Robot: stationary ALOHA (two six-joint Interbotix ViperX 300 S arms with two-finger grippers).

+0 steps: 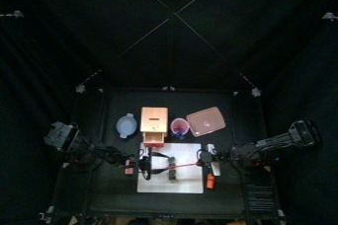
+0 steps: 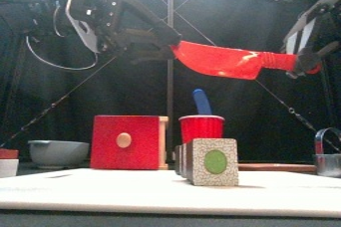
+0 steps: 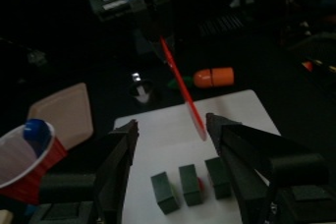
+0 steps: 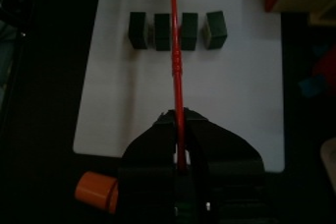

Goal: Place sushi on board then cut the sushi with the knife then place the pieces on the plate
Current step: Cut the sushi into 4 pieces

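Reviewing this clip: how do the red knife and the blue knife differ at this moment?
The red knife is clamped in the jaws of the right gripper; nothing holds the blue knife. The red knife hangs roughly level in the air above the white board; the blue knife stands in the red cup, only its upper part showing. Both are toy knives.
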